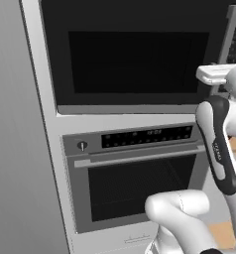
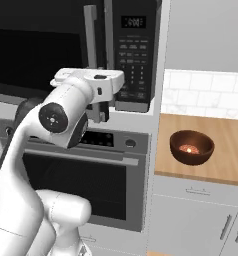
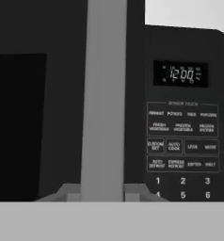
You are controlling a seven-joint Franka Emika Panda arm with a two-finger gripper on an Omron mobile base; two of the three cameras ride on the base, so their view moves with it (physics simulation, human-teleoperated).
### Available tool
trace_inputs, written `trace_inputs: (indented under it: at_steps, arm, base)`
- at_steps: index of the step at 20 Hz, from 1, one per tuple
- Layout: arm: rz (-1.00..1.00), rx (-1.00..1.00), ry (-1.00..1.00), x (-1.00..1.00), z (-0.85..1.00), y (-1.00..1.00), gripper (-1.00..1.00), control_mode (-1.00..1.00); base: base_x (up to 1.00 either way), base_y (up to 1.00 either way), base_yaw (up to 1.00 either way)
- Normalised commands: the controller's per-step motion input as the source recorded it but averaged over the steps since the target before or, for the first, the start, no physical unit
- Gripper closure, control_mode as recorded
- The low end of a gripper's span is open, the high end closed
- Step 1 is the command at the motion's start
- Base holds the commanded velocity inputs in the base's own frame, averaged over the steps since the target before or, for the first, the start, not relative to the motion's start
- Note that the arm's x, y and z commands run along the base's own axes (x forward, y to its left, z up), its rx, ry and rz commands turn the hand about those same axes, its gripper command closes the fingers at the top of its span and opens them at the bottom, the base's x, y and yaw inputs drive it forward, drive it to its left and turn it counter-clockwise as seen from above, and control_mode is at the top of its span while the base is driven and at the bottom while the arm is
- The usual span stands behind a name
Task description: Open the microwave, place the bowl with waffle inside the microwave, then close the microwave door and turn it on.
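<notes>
at the microwave door (image 1: 135,54) right edge, fingers (image 2: 102,114) clenched on handle (image 3: 103,99) (door slightly ajar), bowl (image 2: 191,147) on counter (image 2: 226,145)

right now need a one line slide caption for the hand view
Claw shut on the microwave door's vertical silver handle, keypad panel to its right.

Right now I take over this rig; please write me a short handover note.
End effector: shut on the microwave door handle, near its lower end.
Microwave door: slightly ajar.
Bowl with the waffle inside: on the wooden counter, right of the microwave.
Done: handle gripped.
Left: pull door open, put bowl in, close door, turn it on.
</notes>
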Motion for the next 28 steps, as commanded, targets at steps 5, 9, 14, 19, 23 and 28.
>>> trace_inputs:
  at_steps: [5,9,14,19,23,28]
  arm:
    - [0.00,0.00,0.01,-1.00,0.00,0.00,1.00,-1.00]
    - [0.00,-0.01,0.08,-1.00,0.00,0.00,1.00,-1.00]
    - [0.00,-0.01,0.10,-1.00,0.00,0.00,1.00,-1.00]
    - [0.00,-0.02,0.09,-0.85,0.00,0.00,1.00,-1.00]
    - [0.00,-0.01,0.00,-0.39,0.00,0.00,1.00,-1.00]
    - [0.00,0.00,0.00,0.00,0.00,0.00,1.00,-1.00]
  base:
    - [0.00,0.00,0.00]
    - [0.00,0.00,0.00]
    - [0.00,0.00,0.00]
    - [0.00,0.00,0.00]
    - [0.00,0.00,0.00]
    - [0.00,0.00,0.00]
